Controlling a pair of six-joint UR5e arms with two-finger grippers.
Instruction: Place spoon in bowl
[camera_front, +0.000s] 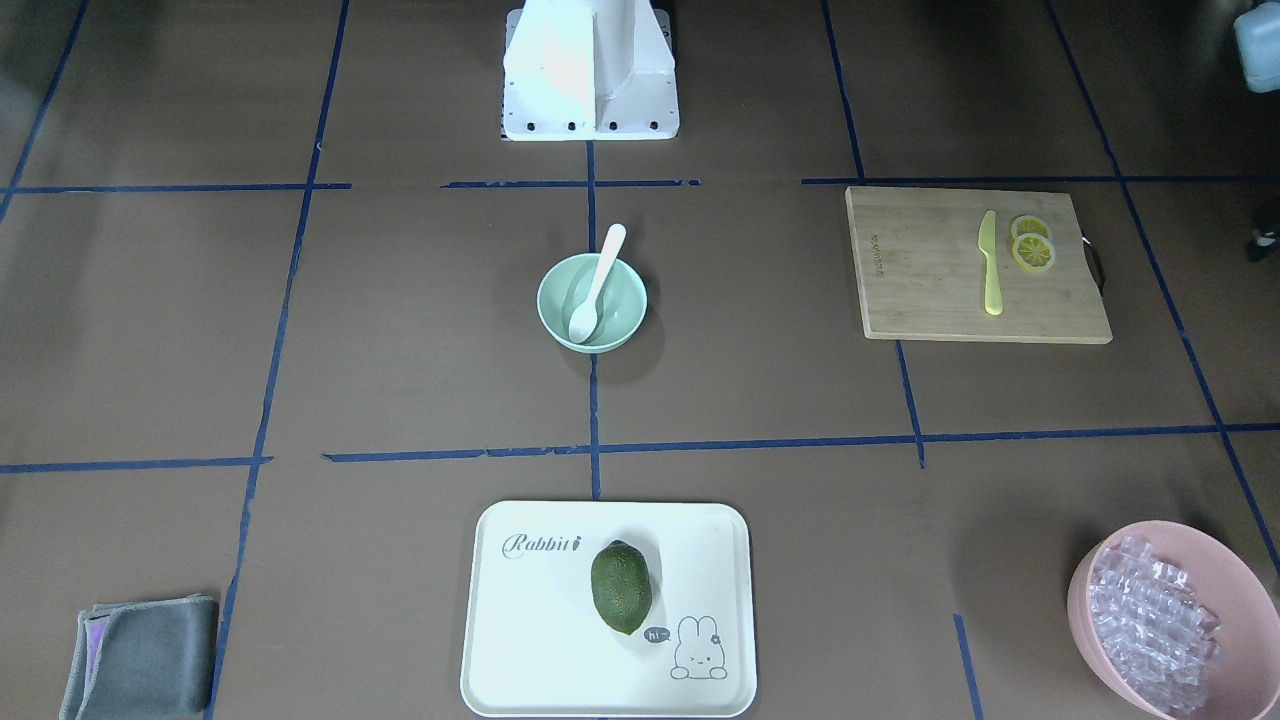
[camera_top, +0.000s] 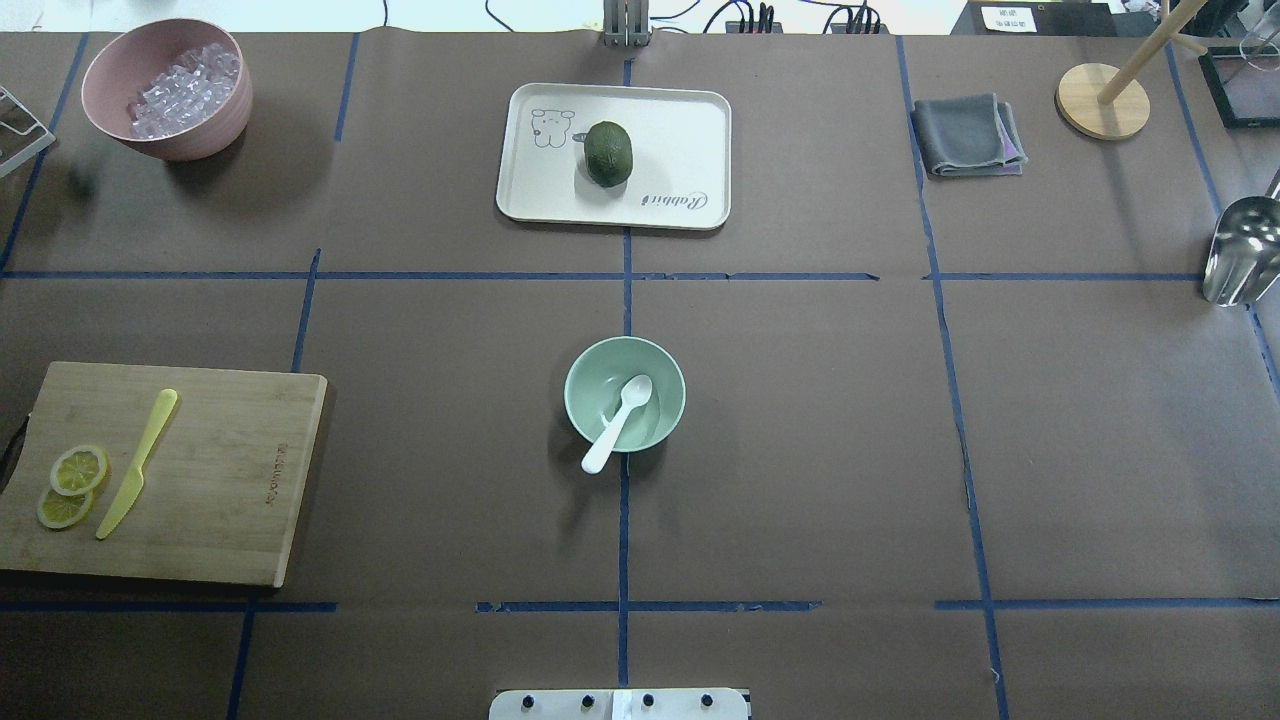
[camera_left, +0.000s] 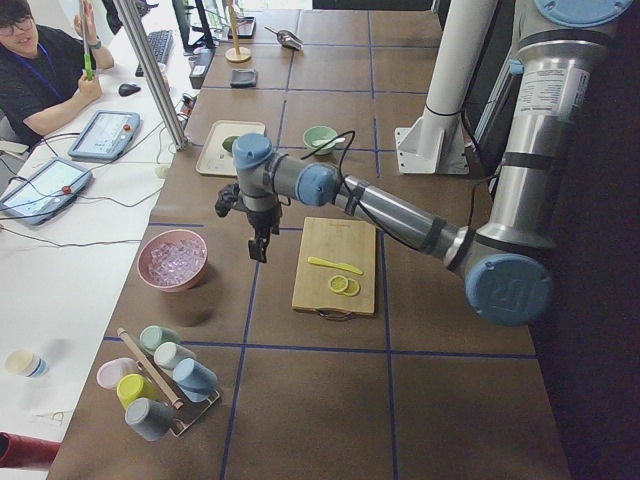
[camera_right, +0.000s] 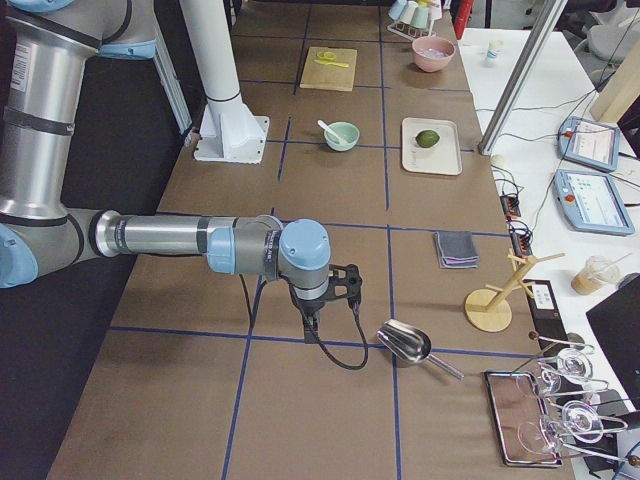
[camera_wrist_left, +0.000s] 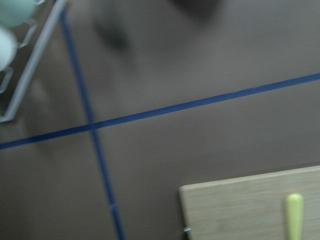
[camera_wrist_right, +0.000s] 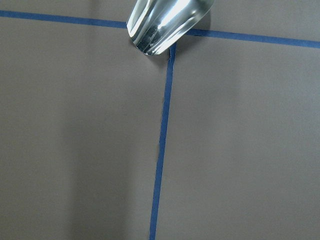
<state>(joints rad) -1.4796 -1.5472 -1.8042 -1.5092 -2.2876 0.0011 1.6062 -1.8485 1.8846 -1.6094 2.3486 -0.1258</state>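
Observation:
The white spoon (camera_front: 597, 285) lies in the mint-green bowl (camera_front: 627, 300) at the table's middle. Its scoop is inside and its handle leans over the rim toward the robot's base. Both show in the overhead view, spoon (camera_top: 620, 420) and bowl (camera_top: 590, 385). My left gripper (camera_left: 258, 245) hangs over the table between the pink bowl and the cutting board, far from the bowl. My right gripper (camera_right: 312, 322) hangs near the metal scoop, also far off. Both grippers show only in side views, and both are open.
A cutting board (camera_top: 220, 470) holds a yellow knife (camera_top: 135, 465) and lemon slices. A white tray (camera_top: 680, 190) holds a green fruit. A pink bowl (camera_top: 165, 140) of ice pieces, a grey cloth (camera_top: 965, 135), a metal scoop (camera_top: 1240, 250) and a wooden stand (camera_top: 1100, 100) sit around the edges.

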